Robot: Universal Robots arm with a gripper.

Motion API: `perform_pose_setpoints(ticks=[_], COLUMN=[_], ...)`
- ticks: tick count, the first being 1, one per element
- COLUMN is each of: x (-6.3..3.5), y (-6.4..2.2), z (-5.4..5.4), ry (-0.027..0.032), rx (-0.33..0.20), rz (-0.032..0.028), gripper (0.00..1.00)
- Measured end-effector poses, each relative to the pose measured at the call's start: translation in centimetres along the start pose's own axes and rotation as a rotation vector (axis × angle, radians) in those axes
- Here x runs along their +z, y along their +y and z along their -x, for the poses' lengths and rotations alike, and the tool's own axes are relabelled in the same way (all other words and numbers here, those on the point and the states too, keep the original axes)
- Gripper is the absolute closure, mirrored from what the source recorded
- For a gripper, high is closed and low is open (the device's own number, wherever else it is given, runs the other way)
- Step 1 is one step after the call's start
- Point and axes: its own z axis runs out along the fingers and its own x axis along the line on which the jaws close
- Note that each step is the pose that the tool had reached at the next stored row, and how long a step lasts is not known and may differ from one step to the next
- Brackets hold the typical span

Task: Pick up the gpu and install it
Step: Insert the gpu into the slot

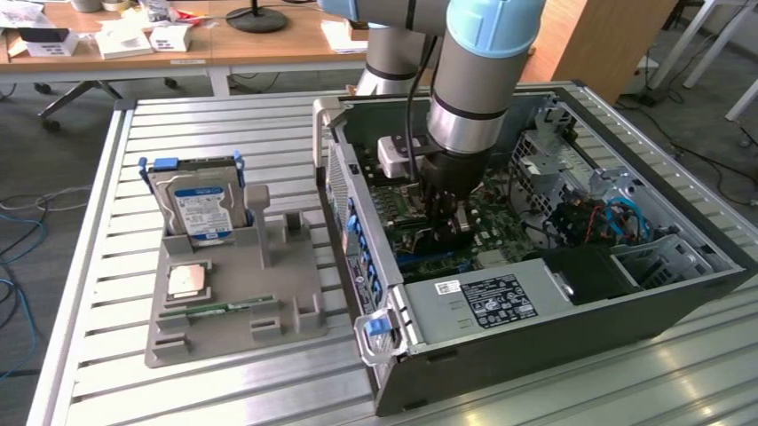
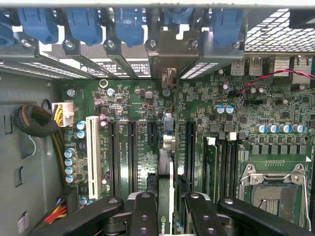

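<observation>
While inside the case [image 1: 663,293], pincer [image 2: 167,209] grips gpu [image 2: 167,167]

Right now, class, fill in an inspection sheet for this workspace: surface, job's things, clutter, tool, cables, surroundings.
Surface: slatted metal table, carrying a grey holder tray and an open computer case.
Job's things: gpu edge-on over the motherboard slots, inside the case.
Clutter: hard drive and RAM stick in the tray.
Tool: tool shut on the gpu.
Cables: blue cables in the case; loose cables on the floor.
Surroundings: wooden desks behind the table.
</observation>
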Motion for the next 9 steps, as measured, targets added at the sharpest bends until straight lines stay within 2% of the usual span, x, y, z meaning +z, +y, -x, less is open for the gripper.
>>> perform_pose_setpoints(ticks=[9], x=[0.00], y=[0.00], z=[0.00], ry=[0.0001], rx=[0.000], rz=[0.0001], gripper=[0.74])
